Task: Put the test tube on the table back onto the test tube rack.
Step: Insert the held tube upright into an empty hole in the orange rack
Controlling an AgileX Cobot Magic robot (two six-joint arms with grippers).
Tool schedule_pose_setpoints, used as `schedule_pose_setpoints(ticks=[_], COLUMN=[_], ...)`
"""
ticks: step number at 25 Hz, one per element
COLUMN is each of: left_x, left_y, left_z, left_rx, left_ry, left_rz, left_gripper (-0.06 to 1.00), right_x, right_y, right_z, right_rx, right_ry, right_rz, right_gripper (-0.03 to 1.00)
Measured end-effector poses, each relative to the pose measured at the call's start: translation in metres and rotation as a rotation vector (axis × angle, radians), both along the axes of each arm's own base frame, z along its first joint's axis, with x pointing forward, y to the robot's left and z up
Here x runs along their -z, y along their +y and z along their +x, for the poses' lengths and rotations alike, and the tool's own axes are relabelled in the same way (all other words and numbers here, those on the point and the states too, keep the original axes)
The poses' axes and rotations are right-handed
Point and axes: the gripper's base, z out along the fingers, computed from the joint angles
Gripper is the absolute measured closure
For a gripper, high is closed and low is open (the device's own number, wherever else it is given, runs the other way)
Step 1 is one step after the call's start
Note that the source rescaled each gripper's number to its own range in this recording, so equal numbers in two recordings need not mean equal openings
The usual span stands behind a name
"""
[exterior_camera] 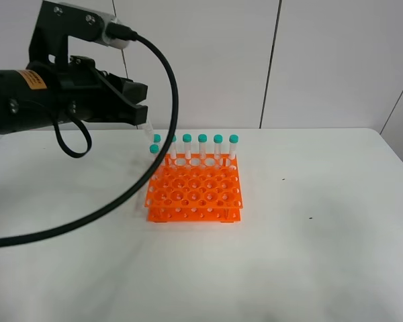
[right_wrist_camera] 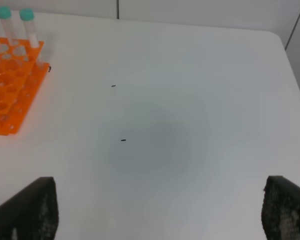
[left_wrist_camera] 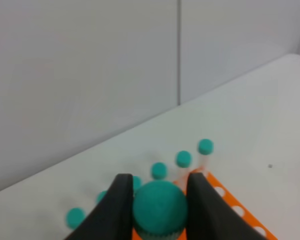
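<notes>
**Exterior high view.** A black left gripper (exterior_camera: 142, 115) is seen closed on a slim clear plastic test tube (exterior_camera: 148, 131) with a teal-green screw cap. The tube is held tilted in the air above the far left corner of a bright orange plastic test tube rack (exterior_camera: 195, 191). Whether its tip has reached a hole cannot be told. The rack is stood on a large white matte table (exterior_camera: 322, 235). Identical capped tubes (exterior_camera: 202, 144) are stood upright along its far row.

**Left wrist view.** The test tube's cap (left_wrist_camera: 160, 210) is clamped between two dark fingers (left_wrist_camera: 121, 205). Blurred caps and the rack's edge (left_wrist_camera: 230, 202) are seen beyond.

**Right wrist view.** The right gripper (right_wrist_camera: 160, 212) is held over bare table (right_wrist_camera: 190, 100), jaws spread wide and nothing between them. The rack (right_wrist_camera: 10, 95) is seen well apart from it.
</notes>
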Motion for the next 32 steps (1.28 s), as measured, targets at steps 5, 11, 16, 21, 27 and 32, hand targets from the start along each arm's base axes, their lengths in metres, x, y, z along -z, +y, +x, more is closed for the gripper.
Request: schedule_pose_setpoints(ticks=[5, 11, 16, 21, 27, 32], left_x=[0.027, 0.034, 0.048, 0.06, 0.062, 0.074], left_y=[-0.025, -0.053, -0.061, -0.041, -0.04, -0.037], left_z=[0.013, 0.05, 0.084, 0.108, 0.107, 0.102], left_rx=[0.046, 0.049, 0.013, -0.083, -0.078, -0.078], left_ry=[0.059, 0.091, 0.146, 0.217, 0.191, 0.171], left_rz=[0.025, 0.035, 0.047, -0.009, 0.006, 0.003], left_gripper=[0.94, 0.94, 0.94, 0.94, 0.94, 0.94], right_x=[0.0, 0.0, 0.0, 0.0, 0.0, 0.0], right_y=[0.0, 0.0, 0.0, 0.0, 0.0, 0.0], right_z=[0.0, 0.0, 0.0, 0.0, 0.0, 0.0], right_rx=[0.0, 0.0, 0.0, 0.0, 0.0, 0.0], right_ry=[0.0, 0.0, 0.0, 0.0, 0.0, 0.0], right_rz=[0.0, 0.0, 0.0, 0.0, 0.0, 0.0], right_gripper=[0.08, 0.08, 0.08, 0.08, 0.08, 0.08])
